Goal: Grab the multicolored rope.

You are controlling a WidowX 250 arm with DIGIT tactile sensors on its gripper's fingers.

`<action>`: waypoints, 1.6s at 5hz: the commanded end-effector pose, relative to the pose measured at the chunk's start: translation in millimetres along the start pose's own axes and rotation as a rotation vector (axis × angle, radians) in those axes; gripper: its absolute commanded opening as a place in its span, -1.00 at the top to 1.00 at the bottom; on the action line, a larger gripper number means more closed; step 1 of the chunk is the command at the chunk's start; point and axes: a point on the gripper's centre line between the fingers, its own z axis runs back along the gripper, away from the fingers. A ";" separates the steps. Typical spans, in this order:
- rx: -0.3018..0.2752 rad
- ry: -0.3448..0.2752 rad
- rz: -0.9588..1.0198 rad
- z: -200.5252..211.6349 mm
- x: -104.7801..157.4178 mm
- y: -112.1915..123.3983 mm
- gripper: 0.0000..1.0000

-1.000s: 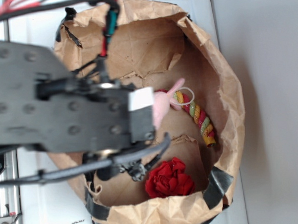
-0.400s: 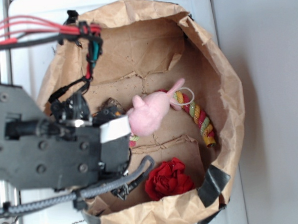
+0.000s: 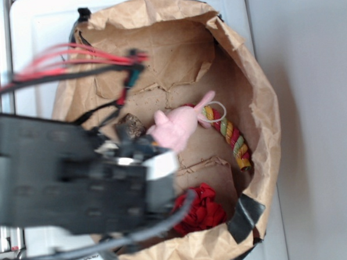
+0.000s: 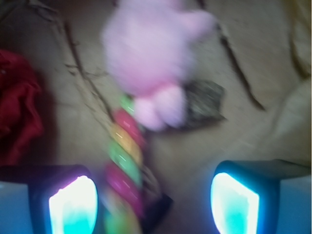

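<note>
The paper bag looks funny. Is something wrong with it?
Yes. The paper bag is crumpled and torn along its rim, with dark tape patching one corner. Inside, the pink plush bunny lies on top of the multicolored rope, hiding its middle.

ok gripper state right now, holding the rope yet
gripper: open, holding nothing; the multicolored rope lies between its fingertips, not yet clamped.
</note>
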 end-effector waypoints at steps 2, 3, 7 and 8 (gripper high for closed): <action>-0.022 -0.036 0.000 11.2 -2.0 -9.0 -1.00; -0.012 -0.047 -0.009 4.5 -3.0 -6.5 -1.00; -0.010 -0.053 0.005 1.7 -6.8 -5.5 1.00; -0.006 -0.056 0.005 1.5 -6.8 -5.0 1.00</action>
